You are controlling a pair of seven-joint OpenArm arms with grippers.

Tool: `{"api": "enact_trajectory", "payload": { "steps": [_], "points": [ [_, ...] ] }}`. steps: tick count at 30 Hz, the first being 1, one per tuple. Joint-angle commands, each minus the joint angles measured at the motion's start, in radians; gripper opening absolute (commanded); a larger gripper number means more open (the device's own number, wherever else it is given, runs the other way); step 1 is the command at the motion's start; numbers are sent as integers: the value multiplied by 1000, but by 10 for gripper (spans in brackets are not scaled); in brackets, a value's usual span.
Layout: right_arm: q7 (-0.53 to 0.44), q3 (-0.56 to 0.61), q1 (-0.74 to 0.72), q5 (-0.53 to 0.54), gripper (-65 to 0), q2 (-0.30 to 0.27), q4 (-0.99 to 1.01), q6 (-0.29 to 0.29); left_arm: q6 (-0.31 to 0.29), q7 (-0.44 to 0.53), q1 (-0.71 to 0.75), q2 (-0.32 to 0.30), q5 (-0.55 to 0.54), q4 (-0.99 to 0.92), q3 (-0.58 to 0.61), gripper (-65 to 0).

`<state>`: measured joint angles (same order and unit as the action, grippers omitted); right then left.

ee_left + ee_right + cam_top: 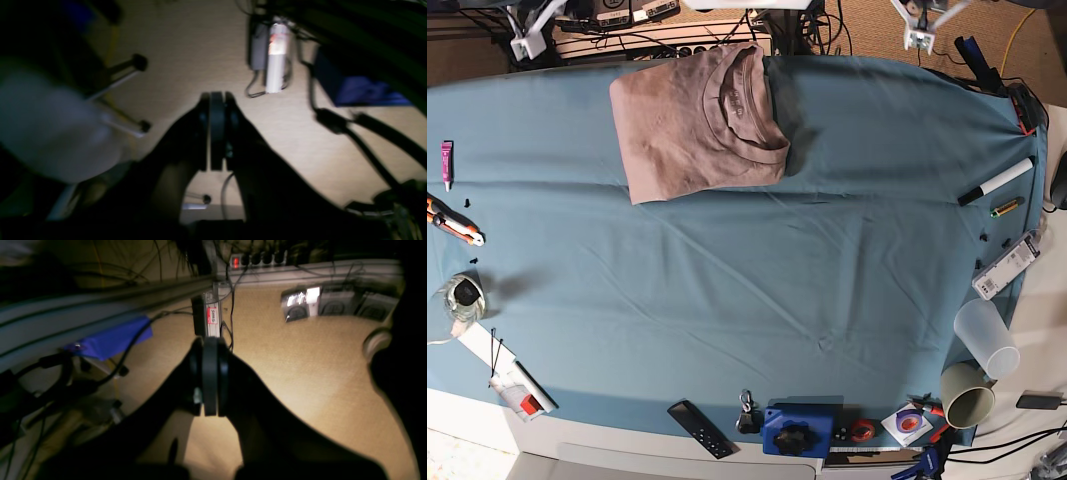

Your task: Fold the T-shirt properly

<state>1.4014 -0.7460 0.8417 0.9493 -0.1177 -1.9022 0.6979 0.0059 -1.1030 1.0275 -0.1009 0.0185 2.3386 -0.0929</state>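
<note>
The T-shirt lies folded into a compact mauve rectangle at the far middle of the blue-teal table cloth, with its ribbed neck facing right. Neither gripper touches it. In the left wrist view my left gripper is shut with nothing between its pads and hangs over a beige floor. The right wrist view shows my right gripper likewise shut and empty, off the table and above floor and cables. In the base view only white arm parts show, along the far edge.
Along the right edge lie a marker, a white bar and two cups. At the front edge are a remote and a blue box. A utility knife and a clear glass sit at the left.
</note>
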Motion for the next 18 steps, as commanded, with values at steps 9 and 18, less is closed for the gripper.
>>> {"api": "enact_trajectory", "payload": {
  "steps": [9, 18],
  "points": [
    [-5, 4, 3, -10, -650, -33, 185, 0, 0, 72, 50, -2, -23, -17, -2, -650],
    [-6, 112, 0, -150, -650, -79, 230, 0, 0, 145, 1, -2, -23, -307, -2, -650]
  ]
}}
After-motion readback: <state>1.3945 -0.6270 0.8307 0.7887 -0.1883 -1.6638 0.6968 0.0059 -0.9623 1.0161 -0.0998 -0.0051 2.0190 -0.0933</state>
